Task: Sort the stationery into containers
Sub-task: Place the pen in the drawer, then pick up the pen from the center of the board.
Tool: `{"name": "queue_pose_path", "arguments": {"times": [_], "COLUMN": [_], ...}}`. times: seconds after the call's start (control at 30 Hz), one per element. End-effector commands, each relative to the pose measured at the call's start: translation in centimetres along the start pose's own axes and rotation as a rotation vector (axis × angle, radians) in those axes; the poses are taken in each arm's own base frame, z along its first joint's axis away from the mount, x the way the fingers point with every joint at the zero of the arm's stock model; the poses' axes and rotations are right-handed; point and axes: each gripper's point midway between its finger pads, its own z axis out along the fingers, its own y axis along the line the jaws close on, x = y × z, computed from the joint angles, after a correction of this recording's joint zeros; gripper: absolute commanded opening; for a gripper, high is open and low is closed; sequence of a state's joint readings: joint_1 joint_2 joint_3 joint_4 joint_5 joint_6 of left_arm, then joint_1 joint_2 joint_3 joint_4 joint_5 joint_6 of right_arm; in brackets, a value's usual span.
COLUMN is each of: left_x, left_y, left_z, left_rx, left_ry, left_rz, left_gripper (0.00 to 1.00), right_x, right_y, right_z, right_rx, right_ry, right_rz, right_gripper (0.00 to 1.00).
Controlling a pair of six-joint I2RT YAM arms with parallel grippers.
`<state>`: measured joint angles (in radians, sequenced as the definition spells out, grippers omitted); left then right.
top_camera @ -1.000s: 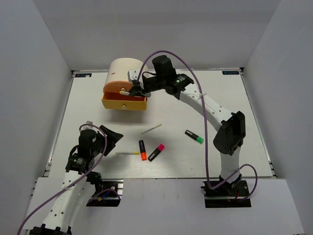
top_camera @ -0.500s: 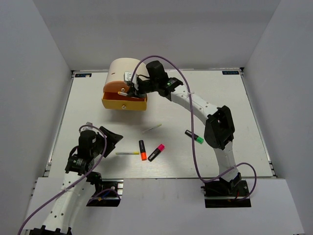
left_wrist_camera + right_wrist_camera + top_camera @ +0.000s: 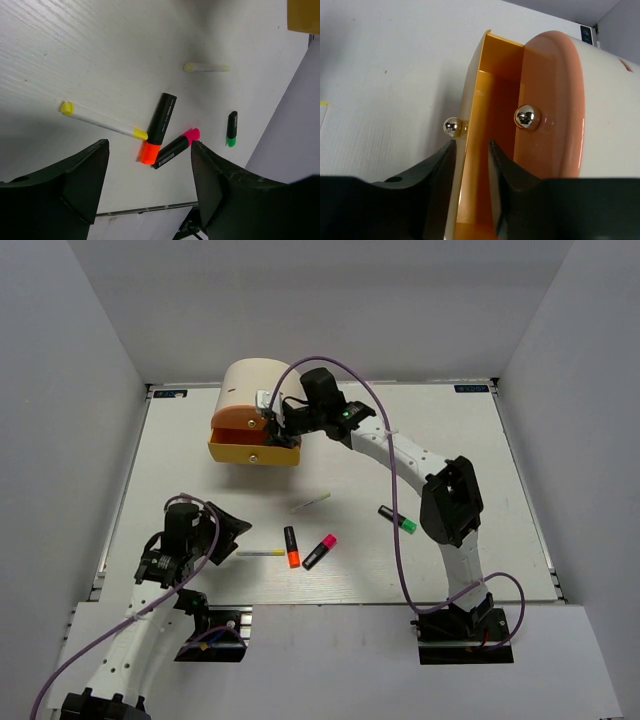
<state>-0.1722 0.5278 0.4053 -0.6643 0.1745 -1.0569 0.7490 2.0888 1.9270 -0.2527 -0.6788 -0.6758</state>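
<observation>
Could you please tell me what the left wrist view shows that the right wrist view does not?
Left wrist only: the orange marker, pink marker, green marker and one of the two pens, loose on the table. Right wrist only: the cabinet, its orange drawer and two knobs. Both: the table, the other pen and the open yellow drawer, just a corner of it in the left wrist view.
</observation>
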Motion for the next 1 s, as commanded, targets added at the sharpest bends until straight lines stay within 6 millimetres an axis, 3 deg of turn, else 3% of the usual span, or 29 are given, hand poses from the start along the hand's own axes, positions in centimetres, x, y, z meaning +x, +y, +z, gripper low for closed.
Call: {"name": "queue_pose_path", "arguments": {"times": [0.0,0.03,0.07,0.1,0.17,0.2,0.27,0.33,0.37,0.43,0.47,0.53,0.73,0.97], "left_x": [-0.2,0.2,0.0,0.2,0.5,0.6,1.4,1.3,1.3,1.4,1.3,1.3,2.7,3.3], "left_y": [-1.6,-1.0,-1.3,-1.0,-0.4,-0.3,1.1,0.8,0.9,0.6,0.5,0.4,2.4,2.9], "left_z": [-0.7,-0.4,-0.4,-0.5,-0.2,-0.2,0.0,-0.1,-0.1,-0.1,0.0,0.0,1.8,3.2], "left_rx": [0.012,-0.021,-0.023,-0.048,-0.102,-0.118,-0.21,-0.24,-0.259,-0.289,-0.293,-0.312,-0.426,-0.481], "left_ry": [0.018,0.047,0.048,0.061,0.091,0.099,0.146,0.16,0.17,0.19,0.192,0.196,0.246,0.219], "left_rz": [-0.014,-0.022,-0.023,-0.028,-0.049,-0.052,-0.094,-0.109,-0.113,-0.122,-0.123,-0.126,-0.177,-0.201], "left_gripper": [0.75,0.72,0.7,0.68,0.6,0.57,0.53,0.52,0.52,0.53,0.57,0.59,0.62,0.62], "right_x": [-5.3,-5.9,-6.5,-6.6,-7.4,-6.1,-6.1,-4.5,-4.1,-4.1,-2.8,-2.7,-1.2,-0.1], "right_y": [-1.4,-2.2,-1.6,-1.5,-1.2,-0.7,-0.4,1.0,0.7,1.3,1.6,1.9,2.7,3.1], "right_z": [-3.2,-4.6,-4.6,-5.4,-7.2,-7.5,-9.6,-10.4,-11.0,-12.7,-13.1,-14.6,-16.8,-18.9], "right_rx": [0.072,0.104,0.102,0.109,0.137,0.137,0.178,0.187,0.211,0.243,0.254,0.284,0.335,0.372], "right_ry": [-0.076,-0.084,-0.089,-0.088,-0.085,-0.062,-0.048,-0.016,-0.008,-0.009,0.011,0.007,0.01,0.011], "right_rz": [-0.044,0.003,0.014,0.052,0.085,0.128,0.166,0.203,0.21,0.221,0.246,0.253,0.294,0.334], "right_gripper": [0.36,0.32,0.28,0.19,0.12,0.11,0.12,0.18,0.2,0.24,0.25,0.26,0.28,0.29]}}
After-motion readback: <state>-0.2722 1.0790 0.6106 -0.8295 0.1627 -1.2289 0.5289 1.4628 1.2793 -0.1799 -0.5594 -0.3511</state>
